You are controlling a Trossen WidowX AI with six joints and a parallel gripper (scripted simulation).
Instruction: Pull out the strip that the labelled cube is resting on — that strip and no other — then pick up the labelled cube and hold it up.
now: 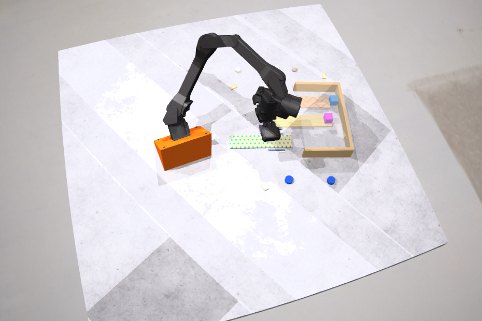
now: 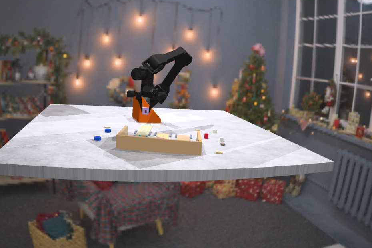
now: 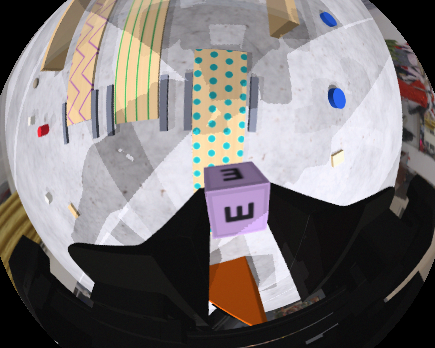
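The jaws are gripping the cube (image 3: 237,201) upright above the dotted strip (image 1: 249,141), whose long axis is pointing toward the tray (image 1: 347,122); the top view is hiding the cube's E.

One letter on show: a dark capital "E" on the lilac labelled cube (image 3: 237,204), printed on the face toward the wrist camera and again on its top face. The exterior view catches the same "E" on the cube (image 2: 145,111). No other writing is readable anywhere.
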